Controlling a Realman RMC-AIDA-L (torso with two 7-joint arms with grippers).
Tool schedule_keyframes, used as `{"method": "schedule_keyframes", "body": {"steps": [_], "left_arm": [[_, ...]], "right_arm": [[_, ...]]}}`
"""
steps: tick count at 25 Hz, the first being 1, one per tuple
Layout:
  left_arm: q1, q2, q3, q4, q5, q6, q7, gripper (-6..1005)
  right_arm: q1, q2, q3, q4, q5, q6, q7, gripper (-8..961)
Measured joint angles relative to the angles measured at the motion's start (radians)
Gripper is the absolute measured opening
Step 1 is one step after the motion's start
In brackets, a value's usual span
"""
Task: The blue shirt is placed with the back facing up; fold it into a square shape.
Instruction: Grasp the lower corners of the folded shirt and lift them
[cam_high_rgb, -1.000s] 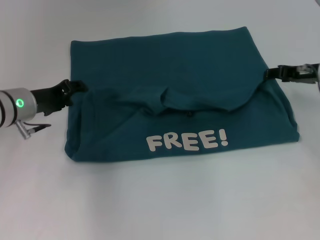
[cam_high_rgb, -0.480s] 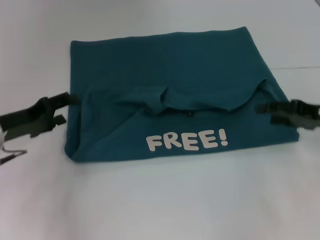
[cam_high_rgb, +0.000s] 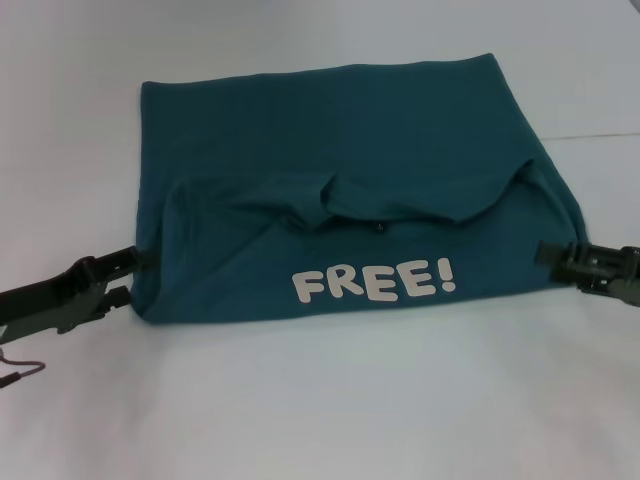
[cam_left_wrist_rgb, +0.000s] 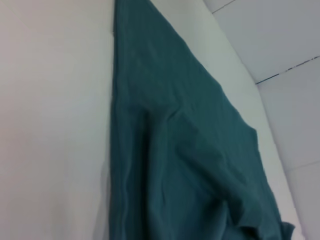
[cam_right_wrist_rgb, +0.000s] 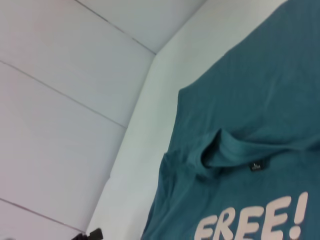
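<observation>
Head view: a dark teal-blue soft-fabric short-sleeved shirt (cam_high_rgb: 350, 200), folded, is lying mid-table on a plain white tabletop (cam_high_rgb: 320, 400), its white "FREE!" lettering (cam_high_rgb: 374, 281) facing up toward 6 o'clock. The left gripper (cam_high_rgb: 125, 275) is sitting at the shirt's 8 o'clock corner, jaws spread. The right gripper (cam_high_rgb: 548, 256) is sitting at the 4 o'clock edge; its jaw state is unclear. Both arms are running off frame.

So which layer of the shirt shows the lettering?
The near folded-over layer, with white "FREE!" and the collar; the far layer is plain.
</observation>
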Motion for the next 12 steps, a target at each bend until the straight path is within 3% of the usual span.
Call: {"method": "schedule_keyframes", "body": {"steps": [6,12], "left_arm": [[-0.014,-0.012,0.035,-0.038,0.000,-0.105,0.104,828],[-0.036,-0.009,0.041,-0.090,0.000,-0.144,0.126,828]], "right_arm": [[0.010,0.000,-0.001,0.018,-0.004,0.005,-0.021,826],[0.010,0.001,0.000,0.018,-0.004,0.010,-0.022,827]]}}
